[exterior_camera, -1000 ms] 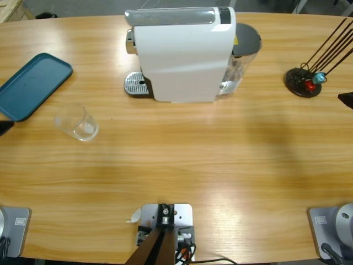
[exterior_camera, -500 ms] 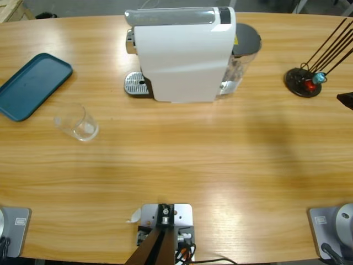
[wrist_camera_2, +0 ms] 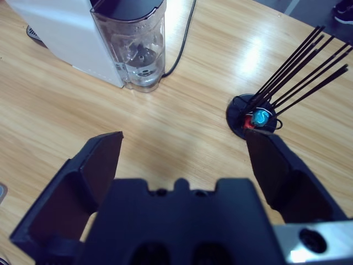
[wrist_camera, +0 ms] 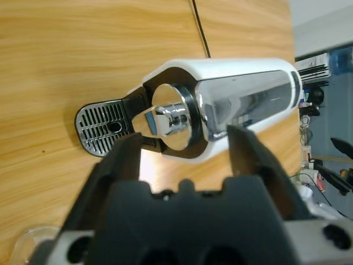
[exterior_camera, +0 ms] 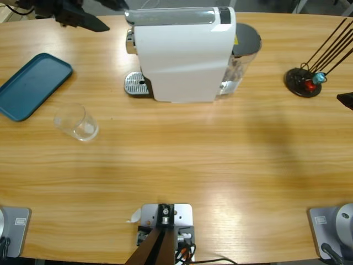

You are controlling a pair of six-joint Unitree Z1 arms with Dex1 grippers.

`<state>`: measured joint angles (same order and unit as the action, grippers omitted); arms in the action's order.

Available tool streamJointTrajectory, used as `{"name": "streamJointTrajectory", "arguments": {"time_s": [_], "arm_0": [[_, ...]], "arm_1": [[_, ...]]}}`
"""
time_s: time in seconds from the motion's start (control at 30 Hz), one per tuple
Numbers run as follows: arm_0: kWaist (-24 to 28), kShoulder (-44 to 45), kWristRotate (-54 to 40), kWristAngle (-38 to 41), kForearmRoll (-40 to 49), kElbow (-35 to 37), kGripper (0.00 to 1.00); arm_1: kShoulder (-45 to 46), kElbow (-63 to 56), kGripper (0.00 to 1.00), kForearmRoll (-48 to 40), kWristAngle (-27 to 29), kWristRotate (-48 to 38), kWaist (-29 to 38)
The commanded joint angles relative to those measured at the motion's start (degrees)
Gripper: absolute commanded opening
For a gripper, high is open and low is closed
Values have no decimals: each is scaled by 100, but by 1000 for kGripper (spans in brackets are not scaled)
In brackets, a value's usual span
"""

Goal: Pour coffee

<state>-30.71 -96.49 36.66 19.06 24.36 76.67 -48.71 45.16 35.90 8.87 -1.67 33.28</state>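
A small clear glass tumbler [exterior_camera: 77, 122] stands on the table left of the middle; I see no amber coffee in it. Its rim peeks into the left wrist view's bottom corner [wrist_camera: 25, 245]. The white coffee machine [exterior_camera: 182, 52] sits at the back centre with its metal drip tray [exterior_camera: 135, 84] to its left. My left gripper [exterior_camera: 113, 18] hovers open at the top left, facing the machine's chrome spout [wrist_camera: 165, 118] and drip tray [wrist_camera: 102, 127]. My right gripper [wrist_camera_2: 185, 138] is open above bare table, and only its black tip [exterior_camera: 346, 100] shows at the right edge.
A teal tray [exterior_camera: 33, 85] lies at the far left. A black capsule stand with thin rods [exterior_camera: 303, 81] holds a red and a blue capsule at the right [wrist_camera_2: 255, 118]. The machine's clear water tank [wrist_camera_2: 132, 44] and its black cable are at its right end.
The left arm's black tip left the left edge of the high view, and its gripper now shows at the top left beside the machine. The right gripper and the tumbler have not moved.
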Motion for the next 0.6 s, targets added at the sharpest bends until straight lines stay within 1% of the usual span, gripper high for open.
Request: {"name": "streamJointTrajectory", "arguments": {"time_s": [0.03, 0.1, 0.13, 0.2, 0.23, 0.3, 0.33, 0.37, 0.4, 0.6], "arm_0": [[38, -583, 110, 343, 78, 233, 524], [37, -631, 149, 399, 78, 326, 502], [38, -641, 165, 436, 78, 356, 439], [38, -643, 175, 487, 78, 397, 406], [38, -636, 175, 538, 78, 405, 357], [38, -615, 175, 599, 78, 409, 346], [38, -599, 175, 608, 85, 398, 291], [38, -564, 175, 608, 87, 381, 167], [38, -538, 175, 608, 87, 375, 115], [56, -409, 115, 599, 234, 382, 103]], "arm_1": [[0, -127, 1000, -28, -87, 61, 38], [-21, -122, 1000, -28, -87, 61, 38], [-25, -122, 1000, -21, -87, 61, 38], [-39, -118, 1000, -21, -89, 61, 38], [-42, -113, 1000, -23, -96, 61, 38], [-51, -113, 1000, -21, -100, 61, 38], [-55, -113, 1000, -21, -105, 65, 38], [-60, -113, 1000, -21, -105, 68, 38], [-58, -113, 1000, -21, -105, 70, 38], [-60, -113, 1000, -21, -105, 70, 38]]}}
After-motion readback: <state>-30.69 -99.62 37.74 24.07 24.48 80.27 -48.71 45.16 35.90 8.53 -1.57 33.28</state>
